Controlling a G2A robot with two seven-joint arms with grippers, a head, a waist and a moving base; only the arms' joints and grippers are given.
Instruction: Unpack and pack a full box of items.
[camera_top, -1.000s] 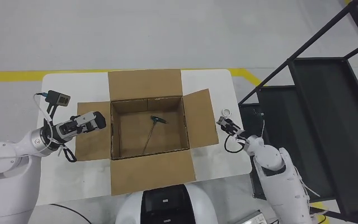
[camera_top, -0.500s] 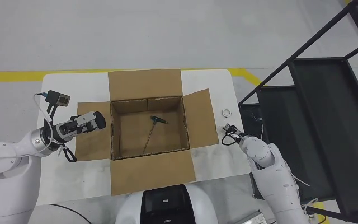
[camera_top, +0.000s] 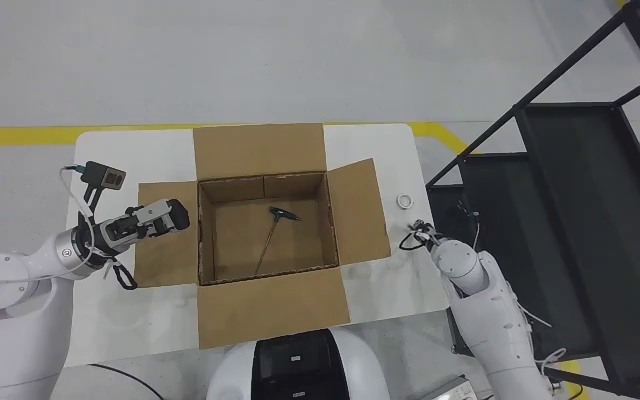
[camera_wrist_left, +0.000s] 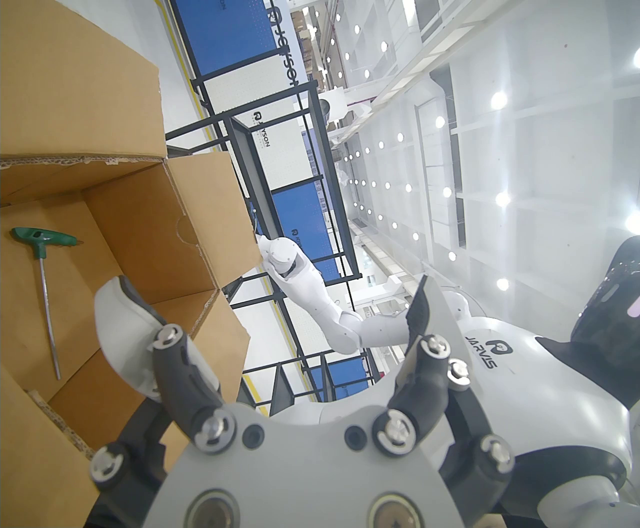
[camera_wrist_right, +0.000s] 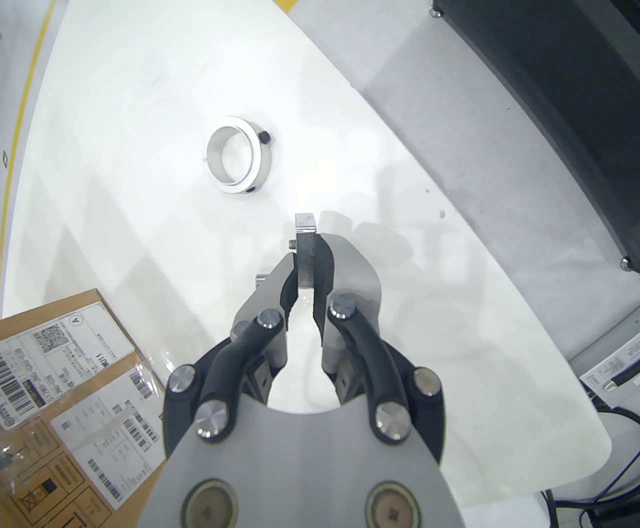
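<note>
An open cardboard box (camera_top: 360, 210) sits mid-table with its four flaps spread out. Inside lies a T-handle hex key with a green grip (camera_top: 270, 235), also seen in the left wrist view (camera_wrist_left: 44, 280). My left gripper (camera_top: 178, 215) hovers over the left flap, open and empty, its fingers (camera_wrist_left: 125, 320) wide apart. My right gripper (camera_top: 412, 240) is low over the table's right part, shut on a small grey metal block (camera_wrist_right: 305, 247). A silver metal ring (camera_top: 404, 201) (camera_wrist_right: 239, 155) lies on the table just beyond it, apart from the fingers.
The white table (camera_top: 110, 150) ends close to the right gripper, and its curved edge (camera_wrist_right: 450, 210) drops to grey floor. A dark metal rack (camera_top: 550, 180) stands to the right. The box's right flap (camera_wrist_right: 65, 380) carries labels.
My right gripper has drawn back from the ring toward the table's near side and right edge. The ring stays where it lay. The left arm has not moved.
</note>
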